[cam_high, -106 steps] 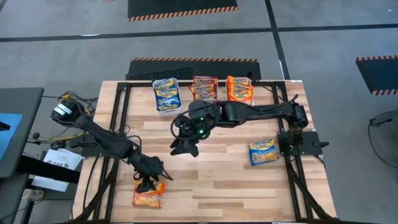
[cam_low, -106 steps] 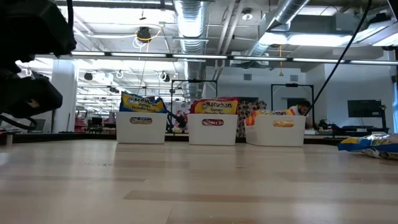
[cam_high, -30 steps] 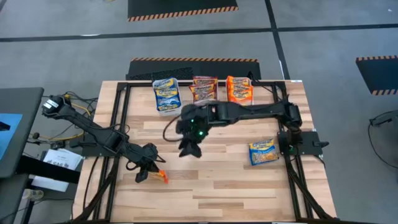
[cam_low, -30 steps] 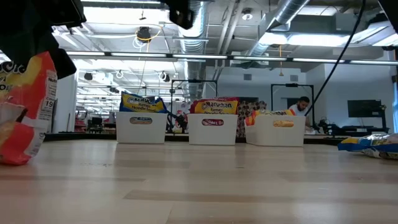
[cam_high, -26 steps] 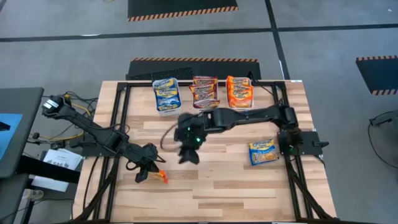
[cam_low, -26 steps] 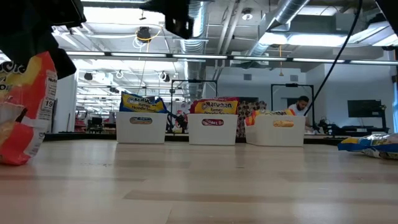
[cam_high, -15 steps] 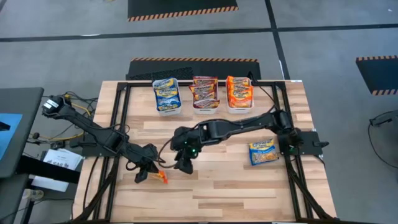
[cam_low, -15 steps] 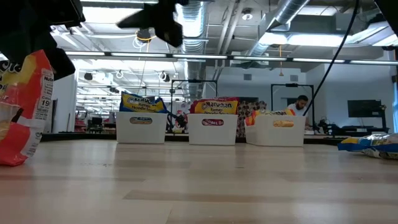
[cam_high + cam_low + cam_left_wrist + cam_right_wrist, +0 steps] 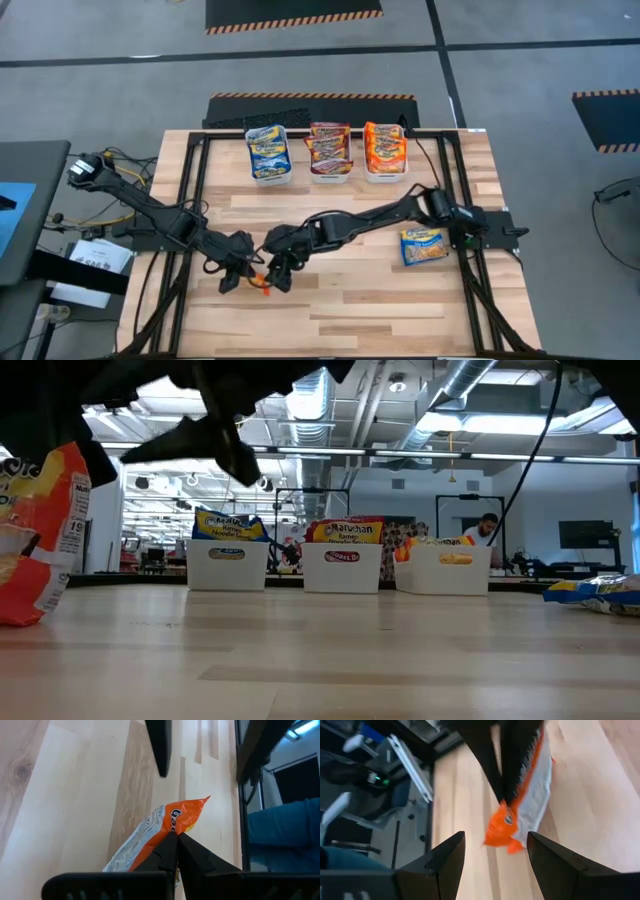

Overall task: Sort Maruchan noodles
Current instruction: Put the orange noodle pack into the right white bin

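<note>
My left gripper (image 9: 243,272) is at the near left of the table, shut on an orange Maruchan noodle packet (image 9: 167,827) that stands on edge and shows as a thin sliver (image 9: 262,285) from above. My right gripper (image 9: 279,273) hangs open just to the right of that packet (image 9: 525,795), its fingers on either side of it without touching. A blue packet (image 9: 424,244) lies flat at the right. Three white bins at the far edge hold blue (image 9: 269,155), maroon (image 9: 330,150) and orange (image 9: 385,148) packets. My left gripper pinches an edge of the orange packet (image 9: 169,834) between its two fingertips, slanting down from the table's left. The packet stands upright on edge in the hold (image 9: 40,530). Whether its lower end touches the table I cannot tell.
The black frame rails (image 9: 190,200) run along the table's left and right sides. Bare wood (image 9: 370,300) lies between the near edge and the bins. A person (image 9: 487,532) shows in the room far behind the table.
My right gripper has swung from the table's middle toward the near left and down, staying open, and now hangs beside the orange packet. My left gripper has shut on the packet, raised it a little and stood it on edge.
</note>
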